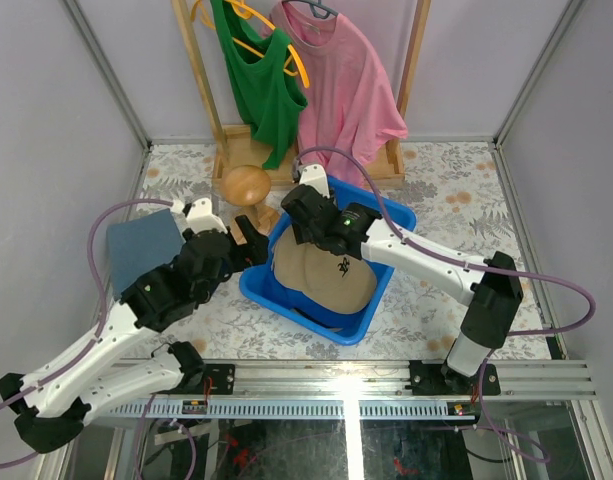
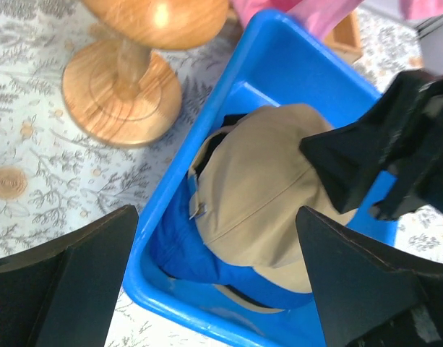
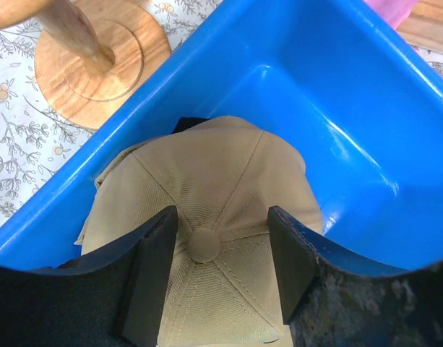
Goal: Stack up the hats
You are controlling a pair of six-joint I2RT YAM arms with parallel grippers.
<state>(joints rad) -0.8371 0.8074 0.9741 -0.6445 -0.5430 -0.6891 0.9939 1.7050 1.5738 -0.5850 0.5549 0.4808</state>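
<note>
My right hand [image 3: 220, 220] is straight over the tan cap [image 3: 207, 181], fingers [image 3: 152, 267] spread, one each side of the crown button [image 3: 204, 244]. They're on the cloth or v. close, not pinching anything as far as I can see. The cap sits in the blue bin [image 3: 337, 94] mid-desk [image 1: 436, 200], top of the pile, w/ a blue cap [image 2: 181, 256] under it and a sliver of black cap [image 2: 215, 139] at the far end. What matters: target is directly below right hand, so no sideways reach, just a squeeze on the crown. Top view shows the embroidered mark [image 1: 343, 265] on near-right of the crown, so I judge the cap's long axis runs far-left to near-right, front end toward near. My left hand [image 2: 215, 217] is wide open, empty, outside the bin's left wall, aimed in across it; farther from the cap than the right. Wooden stand [image 2: 123, 94] is just beside the bin, far-left.
</note>
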